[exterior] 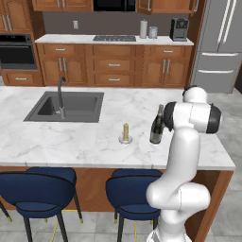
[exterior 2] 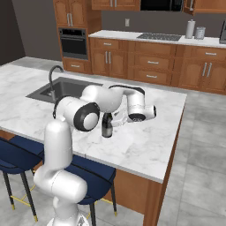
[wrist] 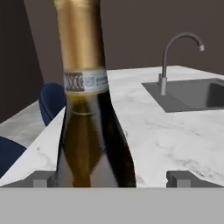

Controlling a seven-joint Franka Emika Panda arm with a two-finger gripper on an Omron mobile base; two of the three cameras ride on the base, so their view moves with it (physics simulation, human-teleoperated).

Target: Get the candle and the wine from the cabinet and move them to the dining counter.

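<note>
now wine (exterior: 157, 128) upright on dining counter (exterior: 113, 113)

Candle (exterior: 125, 133) beside wine (exterior: 157, 126), on counter (exterior: 56, 137)

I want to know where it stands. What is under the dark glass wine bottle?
The dark glass wine bottle stands on the white marble dining counter. The marble right beneath its base is covered.

I am seeing the wine (wrist: 94, 131) showing dark glass, gold foil and a pale neck band. The candle (exterior: 125, 132) is showing yellow-tan. The dining counter (exterior: 71, 142) is showing white-grey veined marble; the stools (exterior: 35, 186) are showing navy.
</note>
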